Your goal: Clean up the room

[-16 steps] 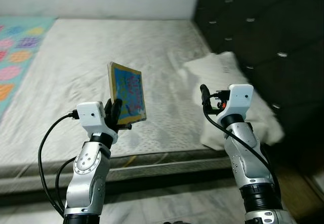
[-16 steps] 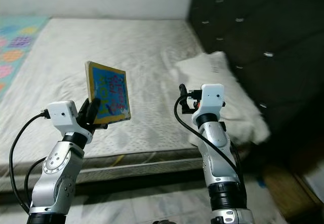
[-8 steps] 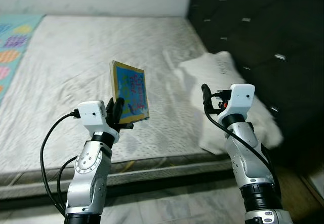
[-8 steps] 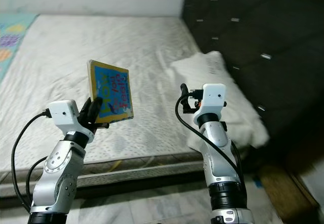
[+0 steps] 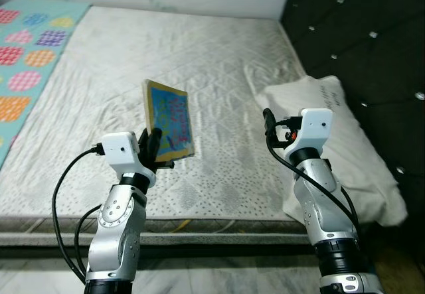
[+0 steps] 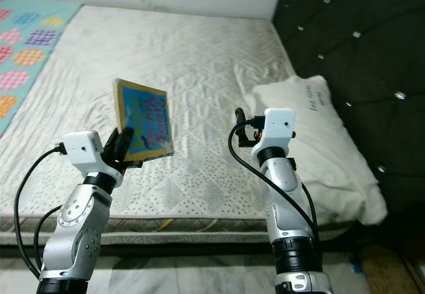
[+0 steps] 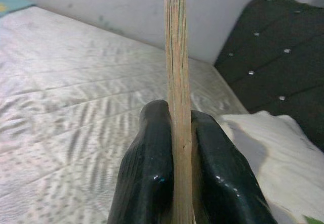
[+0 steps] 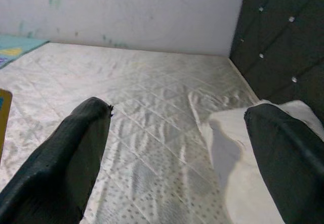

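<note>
The left tool (image 5: 151, 149) is clenched on the lower edge of a thin, stiff blue-and-yellow picture book (image 5: 169, 121), held upright above the white quilted mattress (image 5: 133, 62). It looks light (a firm edge pinch should suffice). The right tool (image 8: 177, 153) hangs released near the white pillow (image 5: 339, 135).

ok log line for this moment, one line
left gripper: shut on book, held upright over mattress | right gripper: open, empty, raised | pillow: at headboard side
</note>
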`<state>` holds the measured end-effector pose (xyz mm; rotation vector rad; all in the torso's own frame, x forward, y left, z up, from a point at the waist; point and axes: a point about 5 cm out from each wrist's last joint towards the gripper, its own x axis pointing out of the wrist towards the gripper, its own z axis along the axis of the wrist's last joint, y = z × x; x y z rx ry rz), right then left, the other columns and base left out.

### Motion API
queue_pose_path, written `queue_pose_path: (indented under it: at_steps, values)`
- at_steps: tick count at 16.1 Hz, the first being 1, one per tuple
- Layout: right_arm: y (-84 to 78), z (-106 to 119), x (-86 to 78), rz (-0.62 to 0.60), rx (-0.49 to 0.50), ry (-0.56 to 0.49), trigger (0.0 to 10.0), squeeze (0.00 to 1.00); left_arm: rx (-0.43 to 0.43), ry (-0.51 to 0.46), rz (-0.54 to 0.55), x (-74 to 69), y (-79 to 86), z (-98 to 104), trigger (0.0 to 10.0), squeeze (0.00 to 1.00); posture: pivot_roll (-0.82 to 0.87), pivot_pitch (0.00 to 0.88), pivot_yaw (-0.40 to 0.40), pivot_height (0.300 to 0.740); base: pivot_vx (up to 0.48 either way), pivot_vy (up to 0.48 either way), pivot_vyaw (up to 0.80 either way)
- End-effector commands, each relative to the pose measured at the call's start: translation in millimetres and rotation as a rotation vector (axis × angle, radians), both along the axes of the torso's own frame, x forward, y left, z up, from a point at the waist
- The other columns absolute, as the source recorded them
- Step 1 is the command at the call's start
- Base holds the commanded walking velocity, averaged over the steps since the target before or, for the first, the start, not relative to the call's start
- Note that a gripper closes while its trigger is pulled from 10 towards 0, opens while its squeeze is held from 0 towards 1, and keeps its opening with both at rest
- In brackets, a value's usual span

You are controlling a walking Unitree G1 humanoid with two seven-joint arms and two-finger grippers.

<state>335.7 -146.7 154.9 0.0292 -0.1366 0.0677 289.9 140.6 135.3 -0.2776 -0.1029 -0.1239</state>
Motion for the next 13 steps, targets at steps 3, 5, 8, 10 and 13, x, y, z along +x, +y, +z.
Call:
queue_pose_path:
  at_steps: [3,5,8,10,13]
  values:
    - [-4.6,-3.8,-0.4,-0.016,-0.011,0.011,10.0,0.0,0.001,-0.025,-0.005,1.4,-4.0,7.4,10.0,0.0,0.02,0.104,-0.054,0.74,0.0,0.0,0.0]
    - [-5.0,-4.2,-0.1,-0.018,-0.01,0.014,10.0,0.0,0.001,-0.027,-0.009,1.7,-4.4,8.0,10.0,0.0,0.02,0.103,-0.054,0.74,0.0,0.0,-0.8]
    - [-5.2,-3.9,0.0,-0.017,-0.012,0.011,10.0,0.0,-0.001,-0.027,-0.01,1.7,-4.8,8.4,10.0,0.0,0.02,0.102,-0.054,0.74,0.0,-0.425,-0.64]
    - [-5.3,-4.0,0.0,-0.016,-0.013,0.011,10.0,0.0,-0.002,-0.026,-0.01,1.5,-5.0,8.5,10.0,0.0,0.02,0.102,-0.055,0.74,0.0,-0.48,0.0]
    - [-4.5,-3.7,0.7,-0.011,-0.015,0.009,10.0,0.0,-0.003,-0.027,-0.008,1.3,-5.0,8.6,10.0,0.0,0.02,0.099,-0.057,0.74,0.0,-0.474,0.0]
